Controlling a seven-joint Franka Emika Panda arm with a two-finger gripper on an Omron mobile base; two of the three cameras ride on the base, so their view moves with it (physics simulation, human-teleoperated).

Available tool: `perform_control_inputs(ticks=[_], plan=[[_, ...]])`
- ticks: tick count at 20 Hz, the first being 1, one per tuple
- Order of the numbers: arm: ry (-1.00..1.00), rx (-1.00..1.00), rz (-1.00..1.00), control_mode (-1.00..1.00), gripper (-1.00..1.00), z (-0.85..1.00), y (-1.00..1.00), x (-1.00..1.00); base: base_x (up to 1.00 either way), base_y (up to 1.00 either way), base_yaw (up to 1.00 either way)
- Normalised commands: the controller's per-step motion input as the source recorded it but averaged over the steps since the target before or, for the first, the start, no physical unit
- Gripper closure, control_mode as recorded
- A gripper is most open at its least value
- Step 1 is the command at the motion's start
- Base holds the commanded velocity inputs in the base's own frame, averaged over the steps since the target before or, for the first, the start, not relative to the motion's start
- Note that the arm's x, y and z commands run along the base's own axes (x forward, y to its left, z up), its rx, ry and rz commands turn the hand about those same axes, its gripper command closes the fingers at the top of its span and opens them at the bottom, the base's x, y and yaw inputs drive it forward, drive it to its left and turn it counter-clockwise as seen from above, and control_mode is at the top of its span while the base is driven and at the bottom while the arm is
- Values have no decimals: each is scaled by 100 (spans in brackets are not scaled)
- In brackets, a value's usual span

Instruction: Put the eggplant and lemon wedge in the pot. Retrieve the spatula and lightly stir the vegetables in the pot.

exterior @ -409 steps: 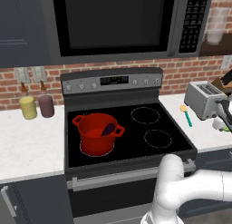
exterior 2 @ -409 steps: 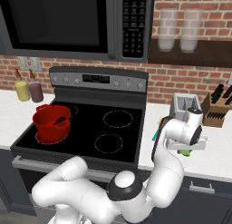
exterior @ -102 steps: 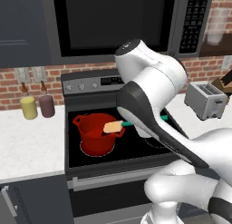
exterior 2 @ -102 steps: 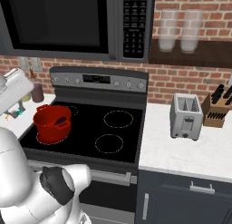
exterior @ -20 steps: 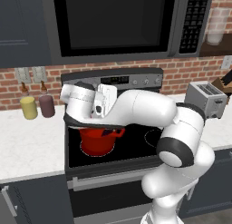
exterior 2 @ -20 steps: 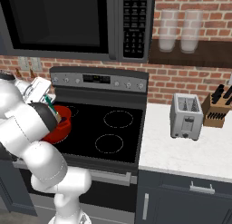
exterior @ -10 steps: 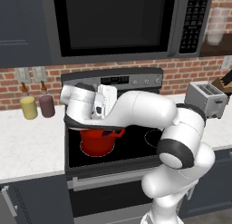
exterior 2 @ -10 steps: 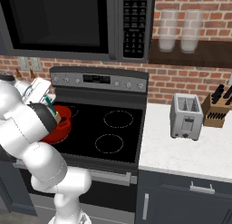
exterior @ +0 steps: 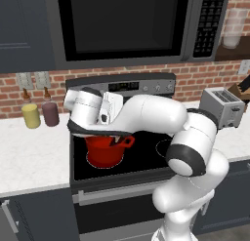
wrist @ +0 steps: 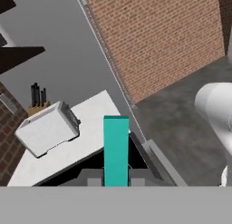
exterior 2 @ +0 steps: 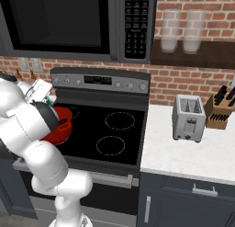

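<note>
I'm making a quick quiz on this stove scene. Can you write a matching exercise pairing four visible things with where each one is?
Things
1. round bright red pot
2. slim teal-handled spatula
3. silver two-slot toaster
4. yellow bottle

Places
A. on the white counter right of the stove
B. on the stove's front left burner
C. on the counter left of the stove, by the brick wall
D. clamped in the shut gripper

Pairs: 1-B, 2-D, 3-A, 4-C

Glossy red pot (exterior: 103, 150); matt teal spatula (wrist: 116, 150) handle; brushed-metal toaster (exterior 2: 187, 117); smooth black glass stovetop (exterior 2: 114, 132).
</note>
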Motion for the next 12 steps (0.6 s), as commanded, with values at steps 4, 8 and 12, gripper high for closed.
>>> perform_control_inputs(ticks=[4,8,12], plan=[[0,2,1,-100,100,-42,21,0,0,0,0],[0,0,0,-100,100,-24,15,0,0,0,0],[5,0,0,-100,100,-1,0,0,0,0,0]])
